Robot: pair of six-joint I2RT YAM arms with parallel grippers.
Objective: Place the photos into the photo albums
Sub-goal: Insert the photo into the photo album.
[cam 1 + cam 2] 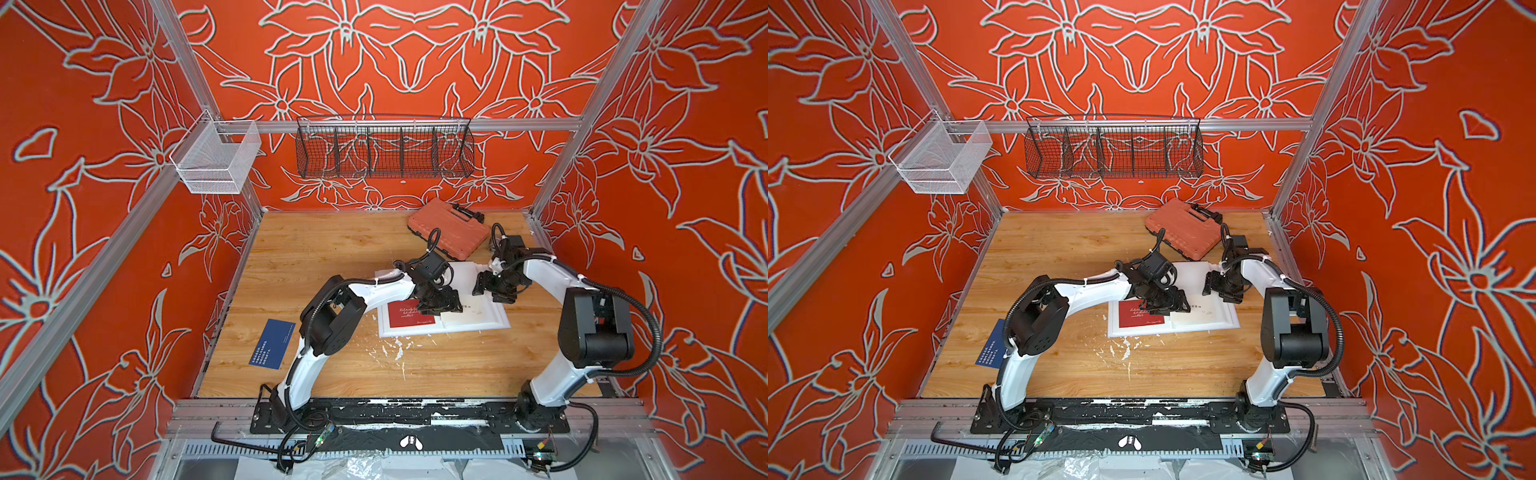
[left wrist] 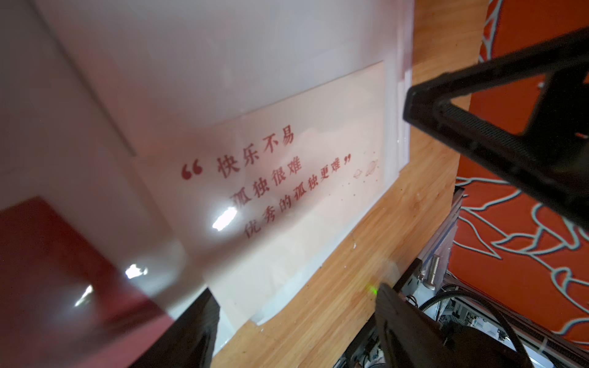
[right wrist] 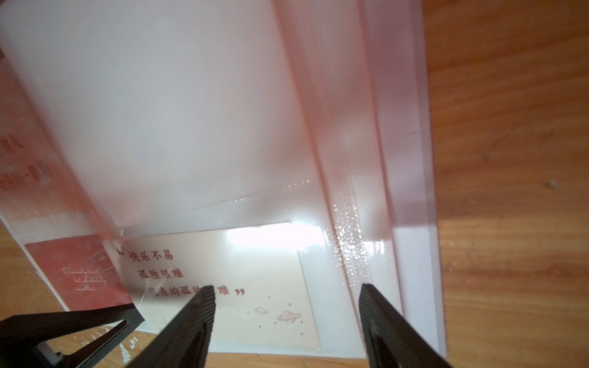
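2 sets of jaws stand spread over the open photo album (image 1: 478, 318); the navy photo (image 1: 272, 344) lies well apart.

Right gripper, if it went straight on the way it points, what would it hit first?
Most likely the white card with red Chinese text lying in the open photo album; the open right gripper aims at it. The gap between them is hard to judge.
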